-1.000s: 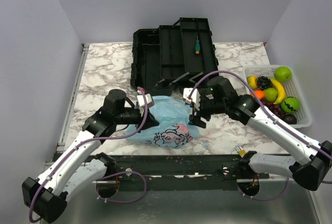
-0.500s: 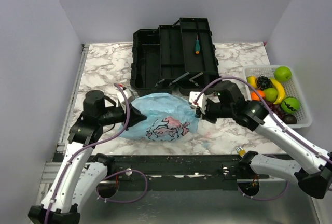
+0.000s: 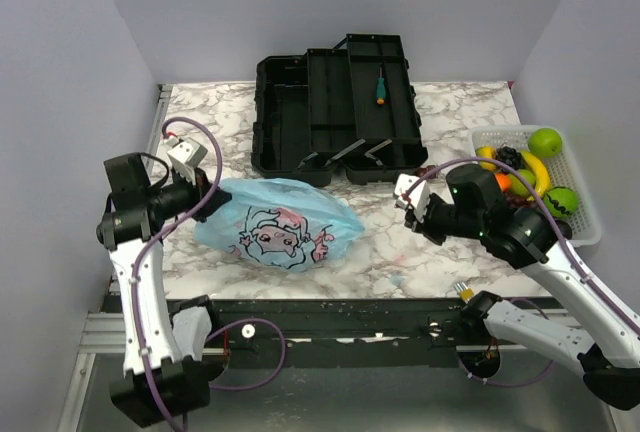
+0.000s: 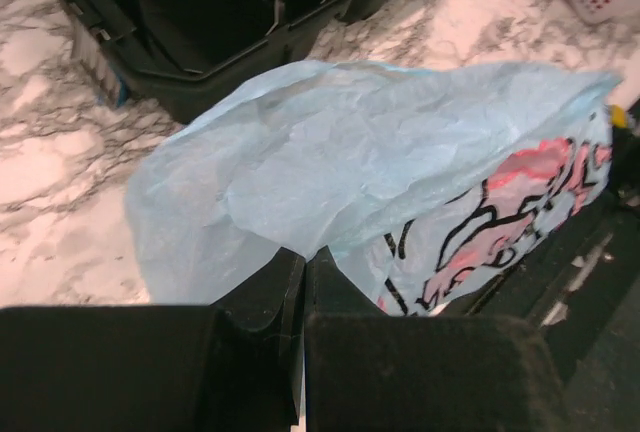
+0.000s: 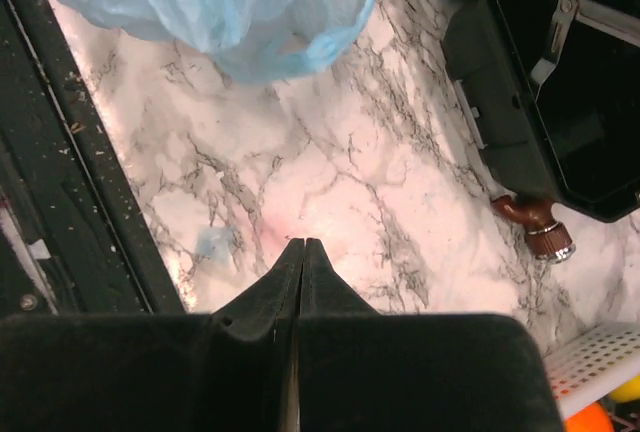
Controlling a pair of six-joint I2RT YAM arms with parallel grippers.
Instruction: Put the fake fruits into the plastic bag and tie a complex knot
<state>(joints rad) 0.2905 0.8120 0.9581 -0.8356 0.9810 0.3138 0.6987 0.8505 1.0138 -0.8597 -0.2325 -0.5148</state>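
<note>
Currently L end effector (image 4: 303, 257) pinches plastic bag (image 3: 280, 222) edge.

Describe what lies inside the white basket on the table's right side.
The basket holds a far green fruit, a near green fruit, a banana, grapes and an orange. The right arm covers its near left part; what lies there cannot be seen.
</note>
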